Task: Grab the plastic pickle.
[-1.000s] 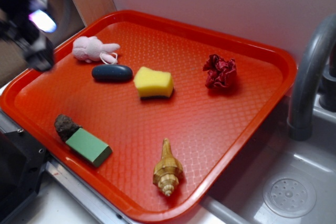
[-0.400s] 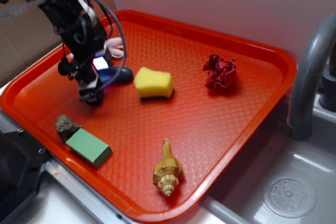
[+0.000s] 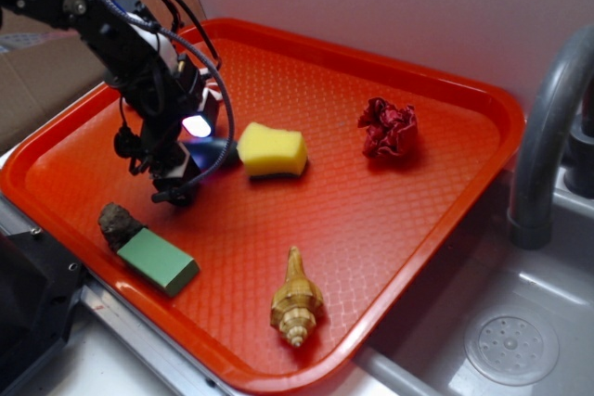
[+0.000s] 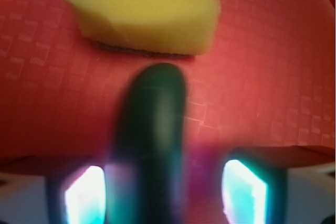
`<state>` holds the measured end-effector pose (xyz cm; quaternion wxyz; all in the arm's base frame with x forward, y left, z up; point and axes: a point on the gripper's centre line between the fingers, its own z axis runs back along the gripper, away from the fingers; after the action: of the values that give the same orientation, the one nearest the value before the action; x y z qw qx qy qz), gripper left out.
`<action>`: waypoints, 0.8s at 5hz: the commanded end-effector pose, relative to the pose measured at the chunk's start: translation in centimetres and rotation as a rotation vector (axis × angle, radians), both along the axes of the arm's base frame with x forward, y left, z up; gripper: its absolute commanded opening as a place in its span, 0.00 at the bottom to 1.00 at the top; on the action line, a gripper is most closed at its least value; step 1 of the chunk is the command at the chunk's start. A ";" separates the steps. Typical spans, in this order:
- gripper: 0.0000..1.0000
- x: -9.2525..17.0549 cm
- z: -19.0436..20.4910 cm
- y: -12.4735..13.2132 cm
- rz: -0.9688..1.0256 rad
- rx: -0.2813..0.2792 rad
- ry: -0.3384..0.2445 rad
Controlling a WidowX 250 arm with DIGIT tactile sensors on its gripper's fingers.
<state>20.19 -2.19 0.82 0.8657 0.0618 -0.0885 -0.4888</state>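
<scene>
The gripper (image 3: pixel 176 178) has shifted right and lower over the plastic pickle (image 4: pixel 152 129). Its fingers (image 4: pixel 84 195) stand spread, straddling the blurred pickle; from outside the arm hides most of it, beside the yellow sponge (image 3: pixel 271 148).

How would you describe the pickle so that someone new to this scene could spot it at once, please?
Start at the orange tray and go to its left half, where the gripper hangs. The pickle lies right under it, one end pointing at the yellow sponge. It is smooth, rounded and nearly black-green, unlike the flat green block and the rough brown rock nearer the front edge.
</scene>
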 end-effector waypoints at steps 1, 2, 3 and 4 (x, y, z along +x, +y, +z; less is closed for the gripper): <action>0.00 -2.4 -2.4 -1.6 0.157 -0.076 0.129; 0.00 -2.5 -1.7 -1.6 0.254 -0.084 0.149; 0.00 2.3 3.2 2.8 0.497 -0.138 0.080; 0.00 3.8 8.4 6.2 0.748 -0.096 0.049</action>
<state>23.48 4.08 8.36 0.9902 0.0261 -0.0349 -0.1327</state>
